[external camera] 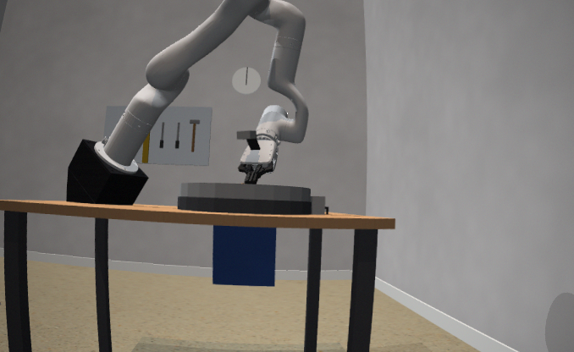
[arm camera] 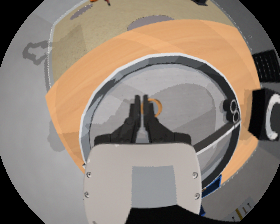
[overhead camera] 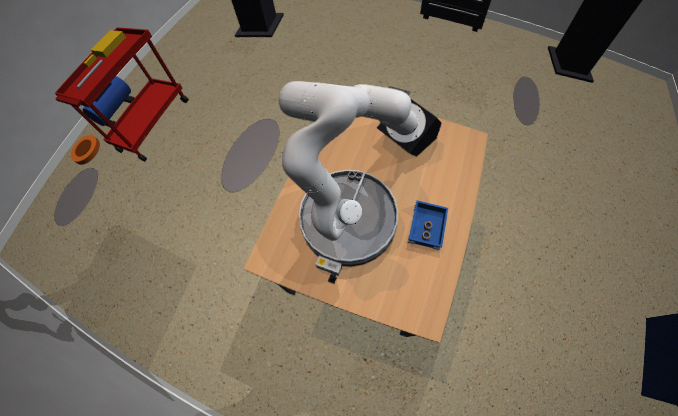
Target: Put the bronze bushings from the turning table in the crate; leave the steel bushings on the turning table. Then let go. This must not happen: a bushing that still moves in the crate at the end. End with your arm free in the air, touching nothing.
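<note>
Pincer [external camera: 251, 180] [arm camera: 141, 101] closed on wall of bronze bushing [arm camera: 161, 108], above turning table [overhead camera: 396, 219] [external camera: 245, 192] [arm camera: 83, 120]; steel bushings [overhead camera: 352, 175] [arm camera: 233, 105] stay there. Two bushings [overhead camera: 427, 225] already in crate [overhead camera: 444, 219] [arm camera: 211, 187]. Best carry level over crate wall, lower beside pair, release gently, let settle, rise straight

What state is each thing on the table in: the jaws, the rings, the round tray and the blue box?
Jaws: shut on a ring's wall, above the tray.
Held bronze ring: one side between the jaws.
Two bronze rings: in the box, holes up.
Two steel rings: on the tray, near its rim.
Round tray: steel rings aboard; turning or not, cannot tell.
Blue box: open-topped, two rings inside.
</note>
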Tool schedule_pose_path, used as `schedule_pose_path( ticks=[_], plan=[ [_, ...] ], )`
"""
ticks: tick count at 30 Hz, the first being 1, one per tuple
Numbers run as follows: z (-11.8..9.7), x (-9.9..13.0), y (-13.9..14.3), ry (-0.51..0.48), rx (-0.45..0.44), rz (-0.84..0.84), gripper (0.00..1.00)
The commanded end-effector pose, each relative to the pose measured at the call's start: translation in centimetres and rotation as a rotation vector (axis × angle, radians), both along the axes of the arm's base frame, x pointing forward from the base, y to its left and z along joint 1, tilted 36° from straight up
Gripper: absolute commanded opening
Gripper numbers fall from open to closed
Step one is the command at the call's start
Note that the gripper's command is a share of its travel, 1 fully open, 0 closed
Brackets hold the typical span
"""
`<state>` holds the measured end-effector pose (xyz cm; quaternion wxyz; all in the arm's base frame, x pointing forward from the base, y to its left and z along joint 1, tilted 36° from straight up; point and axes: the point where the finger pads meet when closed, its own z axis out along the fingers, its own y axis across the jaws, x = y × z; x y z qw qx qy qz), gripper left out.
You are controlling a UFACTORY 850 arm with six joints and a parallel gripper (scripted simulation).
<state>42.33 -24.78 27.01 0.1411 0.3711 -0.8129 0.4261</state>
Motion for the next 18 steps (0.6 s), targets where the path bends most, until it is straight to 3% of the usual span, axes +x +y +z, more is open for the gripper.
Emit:
schedule_pose_path(
  ticks=[1, 6, 12, 13, 18],
  plan=[
    [0.2, 0.4, 0.0, 0.000, 0.000, 0.000, 0.00],
    [1.3, 2.3, 0.3, 0.000, 0.000, 0.000, 0.00],
    [1.4, 2.4, 0.3, 0.000, 0.000, 0.000, 0.00],
    [1.4, 2.4, 0.3, 0.000, 0.000, 0.000, 0.10],
    [1.4, 2.4, 0.3, 0.000, 0.000, 0.000, 0.10]
  ],
)
